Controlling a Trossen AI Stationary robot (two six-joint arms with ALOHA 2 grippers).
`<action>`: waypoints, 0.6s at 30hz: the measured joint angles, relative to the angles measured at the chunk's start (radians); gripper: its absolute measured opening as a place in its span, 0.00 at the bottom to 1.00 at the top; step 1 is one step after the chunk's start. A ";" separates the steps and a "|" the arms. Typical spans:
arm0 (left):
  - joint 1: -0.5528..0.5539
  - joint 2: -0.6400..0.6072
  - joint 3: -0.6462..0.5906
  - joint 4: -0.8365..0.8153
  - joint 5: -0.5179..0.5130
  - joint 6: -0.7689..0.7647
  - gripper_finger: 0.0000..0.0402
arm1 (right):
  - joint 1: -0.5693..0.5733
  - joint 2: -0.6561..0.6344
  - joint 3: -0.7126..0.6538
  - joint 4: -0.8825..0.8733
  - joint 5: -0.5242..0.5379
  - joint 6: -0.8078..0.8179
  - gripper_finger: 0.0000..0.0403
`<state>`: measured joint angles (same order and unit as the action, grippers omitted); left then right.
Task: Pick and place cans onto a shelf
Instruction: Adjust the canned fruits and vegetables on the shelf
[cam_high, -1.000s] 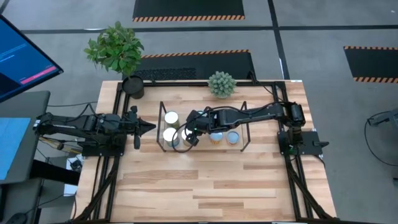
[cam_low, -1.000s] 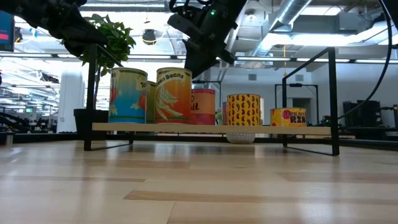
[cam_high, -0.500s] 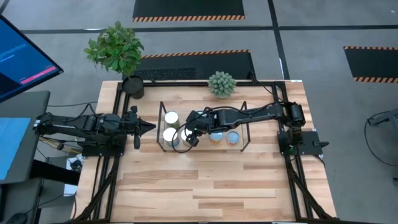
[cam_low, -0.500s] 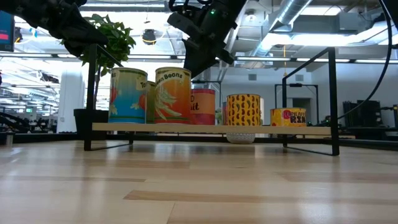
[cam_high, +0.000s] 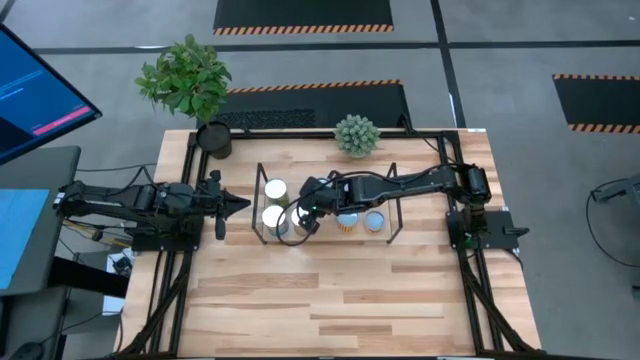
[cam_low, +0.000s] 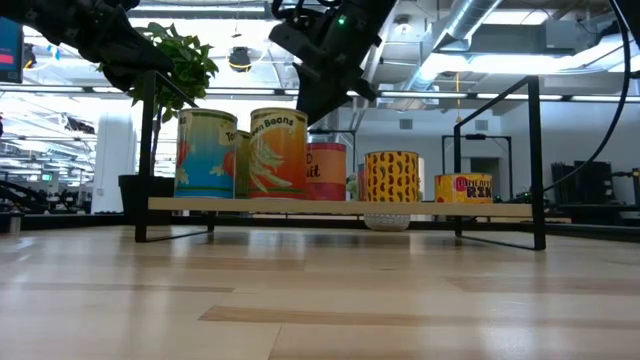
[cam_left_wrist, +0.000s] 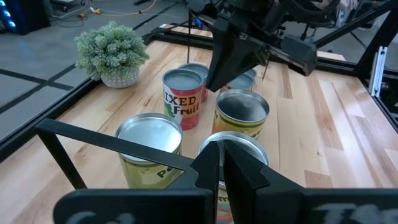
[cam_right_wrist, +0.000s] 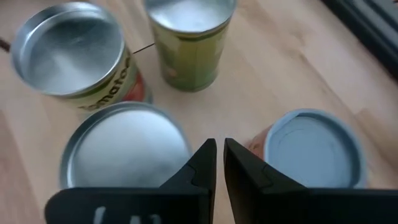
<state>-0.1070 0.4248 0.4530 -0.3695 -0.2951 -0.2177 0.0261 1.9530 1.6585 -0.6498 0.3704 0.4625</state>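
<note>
Several cans stand upright on their bases on the shelf (cam_low: 340, 207): a blue-and-yellow one (cam_low: 205, 150), an orange Green Beans can (cam_low: 278, 152), a red fruit can (cam_low: 327, 170), a yellow spotted one (cam_low: 391, 176) and a low red-labelled one (cam_low: 463, 187). My right gripper (cam_high: 305, 220) hangs slightly open and slanting down over the left-middle cans, just above the Green Beans can, with nothing between its fingers (cam_right_wrist: 219, 155). My left gripper (cam_high: 238, 205) waits shut beside the shelf's left end, pointing at the cans (cam_left_wrist: 221, 152).
Thin black wire frames (cam_low: 535, 160) rise at both short ends of the shelf. A small pale-green potted plant (cam_high: 356, 135) sits at the table's far edge, and a leafy plant in a black pot (cam_high: 190, 85) at the far left corner. The near half of the plank tabletop (cam_high: 330, 300) is bare.
</note>
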 joint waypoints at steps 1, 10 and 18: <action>0.000 0.000 0.000 0.000 0.000 0.000 0.02 | 0.000 0.000 0.000 0.001 0.012 0.000 0.13; 0.000 0.000 0.000 -0.009 -0.005 -0.001 0.02 | 0.000 -0.014 0.001 -0.003 0.111 -0.017 0.13; 0.000 0.000 0.000 -0.008 -0.005 -0.021 0.02 | -0.018 -0.078 0.027 -0.082 0.239 -0.020 0.13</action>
<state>-0.1068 0.4252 0.4530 -0.3779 -0.3000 -0.2384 0.0086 1.8749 1.6856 -0.7322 0.6095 0.4426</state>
